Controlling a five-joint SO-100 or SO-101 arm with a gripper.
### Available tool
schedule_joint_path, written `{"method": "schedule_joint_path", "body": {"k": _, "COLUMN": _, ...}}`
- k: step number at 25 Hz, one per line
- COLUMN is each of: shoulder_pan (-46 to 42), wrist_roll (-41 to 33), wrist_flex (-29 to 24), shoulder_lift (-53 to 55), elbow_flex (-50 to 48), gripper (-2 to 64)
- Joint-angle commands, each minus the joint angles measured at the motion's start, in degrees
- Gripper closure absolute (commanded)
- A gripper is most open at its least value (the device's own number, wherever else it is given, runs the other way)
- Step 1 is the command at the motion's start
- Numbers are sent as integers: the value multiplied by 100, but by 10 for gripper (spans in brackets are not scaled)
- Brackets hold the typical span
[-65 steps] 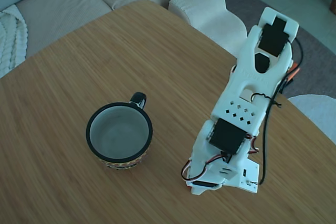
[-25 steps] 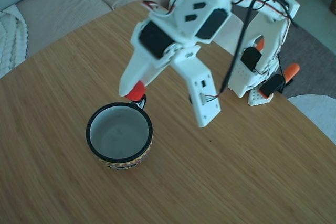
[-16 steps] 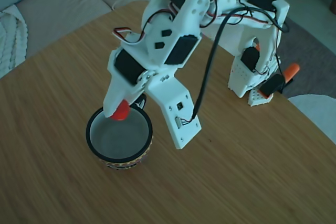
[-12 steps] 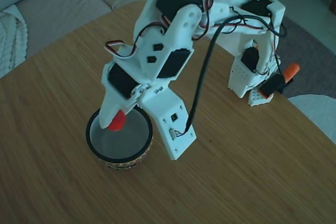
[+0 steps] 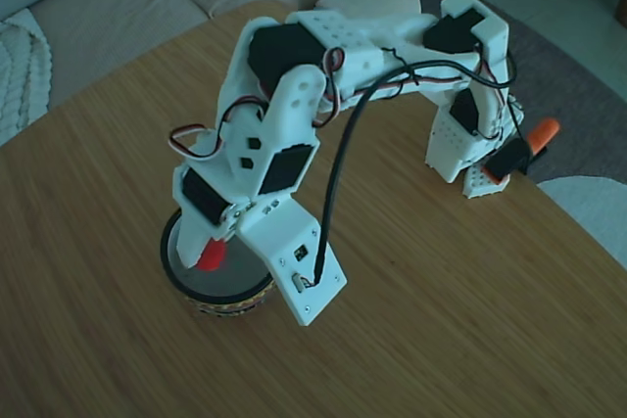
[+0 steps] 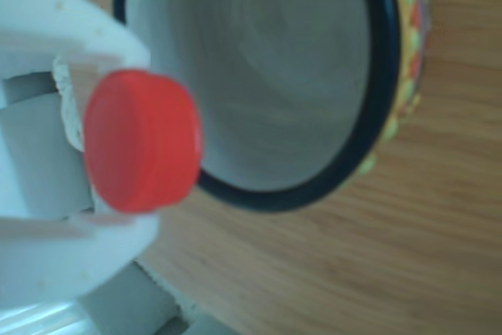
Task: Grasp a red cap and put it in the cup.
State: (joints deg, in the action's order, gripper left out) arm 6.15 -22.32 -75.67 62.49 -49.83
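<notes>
- Compared with half a second ago, the arm (image 5: 294, 134) has bent further down and forward over the cup (image 5: 257, 291), and its white body now hides more of the cup's mouth in the fixed view.
- The red cap (image 5: 209, 255) has dropped lower against the cup than it was then, and now sits over the pale inside, just within the black rim.
- The cup has not shifted on the bench (image 5: 470, 320); the arm's base (image 5: 470, 149) stays at the far side of the bench from the cup.
- The gripper (image 5: 207, 259) has its jaws drawn in narrow, clamped on the red cap from two sides.
- In the other view the red cap (image 6: 141, 140) is pinched between the two white jaws of the gripper (image 6: 118, 143), its flat round face turned away from the cup (image 6: 314, 92).
- There the cap overlaps the cup's black rim, partly in front of the grey inside; whether it touches the rim cannot be told.
</notes>
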Motion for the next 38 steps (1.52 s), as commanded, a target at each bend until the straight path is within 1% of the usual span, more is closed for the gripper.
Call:
{"method": "schedule_joint_path", "body": {"k": 1, "shoulder_pan": -123, "wrist_roll": -53, "wrist_flex": -26, "shoulder_lift": 18, "elbow_flex": 26, "gripper": 481}}
{"method": "schedule_joint_path", "body": {"k": 6, "shoulder_pan": -167, "wrist_roll": 9, "wrist_flex": 132, "shoulder_lift": -70, "elbow_flex": -325, "gripper": 469}}
{"method": "schedule_joint_path", "body": {"k": 15, "shoulder_pan": -167, "wrist_roll": 9, "wrist_flex": 141, "shoulder_lift": 0, "elbow_flex": -308, "gripper": 467}}
{"method": "schedule_joint_path", "body": {"k": 16, "shoulder_pan": -167, "wrist_roll": 9, "wrist_flex": 141, "shoulder_lift": 0, "elbow_flex": -290, "gripper": 454}}
{"method": "schedule_joint_path", "body": {"k": 17, "shoulder_pan": -158, "wrist_roll": 9, "wrist_flex": 141, "shoulder_lift": 0, "elbow_flex": -281, "gripper": 427}}
{"method": "schedule_joint_path", "body": {"k": 21, "shoulder_pan": -158, "wrist_roll": 44, "wrist_flex": 88, "shoulder_lift": 9, "elbow_flex": -308, "gripper": 263}}
{"method": "schedule_joint_path", "body": {"k": 23, "shoulder_pan": -158, "wrist_roll": 97, "wrist_flex": 105, "shoulder_lift": 9, "elbow_flex": -316, "gripper": 234}}
{"method": "schedule_joint_path", "body": {"k": 29, "shoulder_pan": -158, "wrist_roll": 97, "wrist_flex": 79, "shoulder_lift": 53, "elbow_flex": -246, "gripper": 233}}
{"method": "schedule_joint_path", "body": {"k": 33, "shoulder_pan": -149, "wrist_roll": 255, "wrist_flex": 35, "shoulder_lift": 668, "elbow_flex": -272, "gripper": 233}}
{"method": "schedule_joint_path", "body": {"k": 35, "shoulder_pan": -149, "wrist_roll": 255, "wrist_flex": -141, "shoulder_lift": 1107, "elbow_flex": -316, "gripper": 233}}
{"method": "schedule_joint_path", "body": {"k": 38, "shoulder_pan": -158, "wrist_roll": 255, "wrist_flex": -571, "shoulder_lift": 1828, "elbow_flex": -325, "gripper": 234}}
